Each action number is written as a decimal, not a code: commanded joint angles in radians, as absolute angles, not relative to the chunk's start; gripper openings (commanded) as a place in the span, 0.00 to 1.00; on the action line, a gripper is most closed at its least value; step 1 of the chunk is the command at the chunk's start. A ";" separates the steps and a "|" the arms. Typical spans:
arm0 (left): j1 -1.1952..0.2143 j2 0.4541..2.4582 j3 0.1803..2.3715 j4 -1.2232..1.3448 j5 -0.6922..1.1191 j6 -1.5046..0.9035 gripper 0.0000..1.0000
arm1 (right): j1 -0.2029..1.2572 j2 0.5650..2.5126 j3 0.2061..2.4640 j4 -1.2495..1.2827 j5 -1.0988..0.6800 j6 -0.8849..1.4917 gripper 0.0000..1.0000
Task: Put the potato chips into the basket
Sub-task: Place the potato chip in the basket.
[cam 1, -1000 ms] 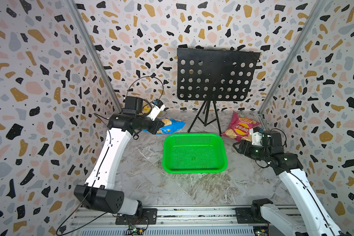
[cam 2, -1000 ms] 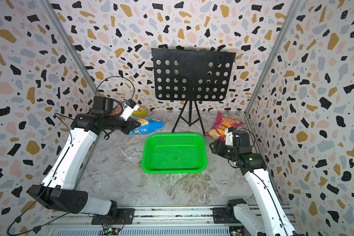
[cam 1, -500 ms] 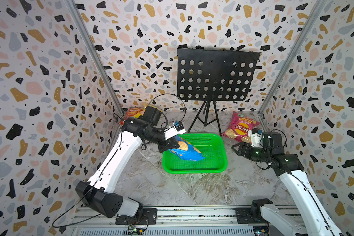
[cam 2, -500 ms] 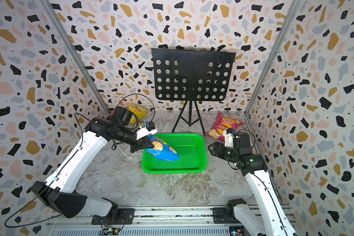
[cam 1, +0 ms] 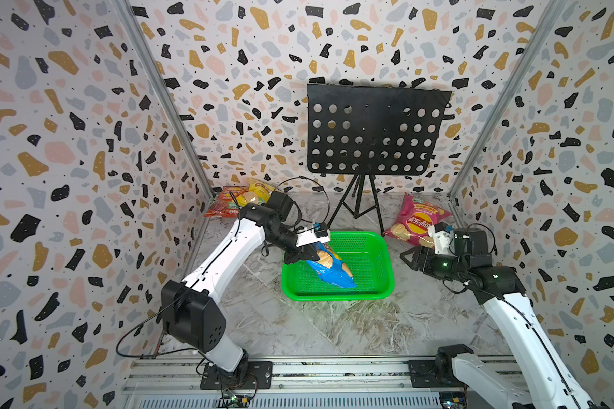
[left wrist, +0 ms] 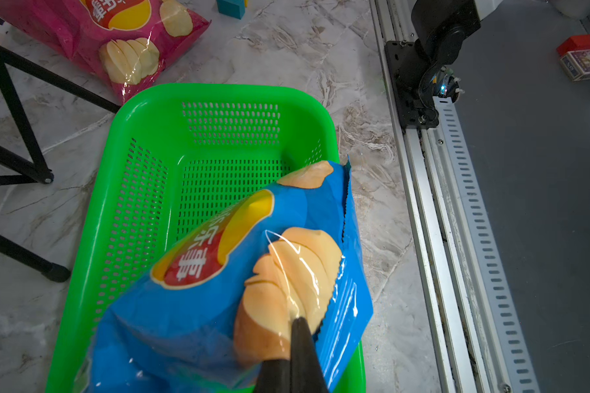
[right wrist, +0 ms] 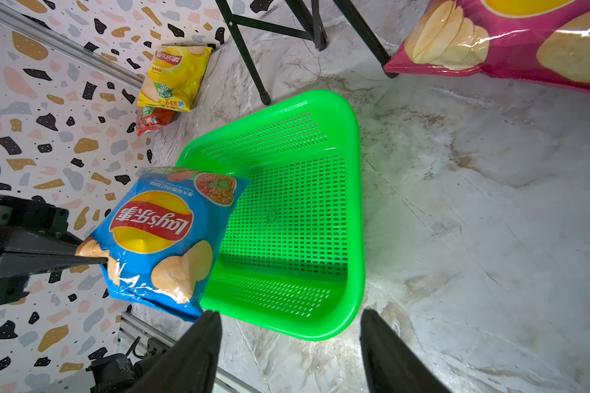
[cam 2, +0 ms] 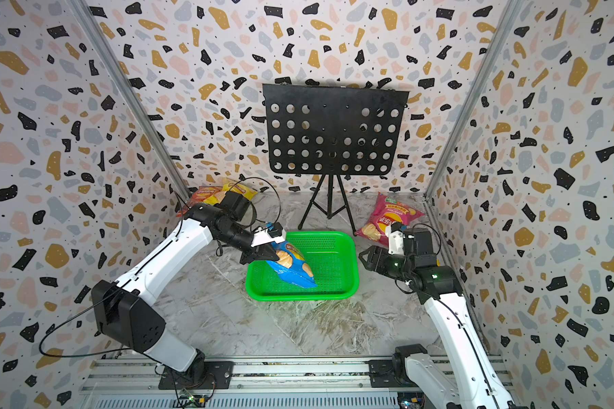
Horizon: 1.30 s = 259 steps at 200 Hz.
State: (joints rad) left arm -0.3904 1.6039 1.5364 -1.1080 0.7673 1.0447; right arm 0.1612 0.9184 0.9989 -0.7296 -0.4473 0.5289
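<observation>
Left gripper is clamped tight on an edge of the blue chips bag. The wrist view shows its black fingers pinched on the printed chip picture near the bag's crimped seam. The bag hangs tilted from the jaws over the left half of the green basket, centre of frame in both top views, with its low corner down inside near the front wall. Can't tell if it touches the floor mesh. Right gripper sits just right of the basket, jaws spread wide, nothing in them. In its own wrist view the 2 fingers frame the basket's near rim without touching it. Count: 4 chip bags – 1 blue in the grip, 1 pink bag on the floor right of centre behind the right gripper, 1 yellow bag and 1 red bag overlapping in the back-left corner. 1 basket, holding nothing but the hanging blue bag. 1 black perforated music stand on a tripod behind the basket, upper centre.
</observation>
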 commanded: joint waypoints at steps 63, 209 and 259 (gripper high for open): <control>-0.394 1.543 1.355 -0.936 0.627 1.126 0.55 | 0.164 0.943 0.988 -0.706 -0.505 0.518 0.68; 0.069 1.221 1.167 -0.847 0.535 0.358 1.00 | 0.696 1.405 1.304 -0.679 -0.207 0.519 0.59; 0.118 1.153 0.997 -0.756 0.393 0.242 1.00 | 0.787 1.674 1.562 -0.748 -0.110 0.485 0.59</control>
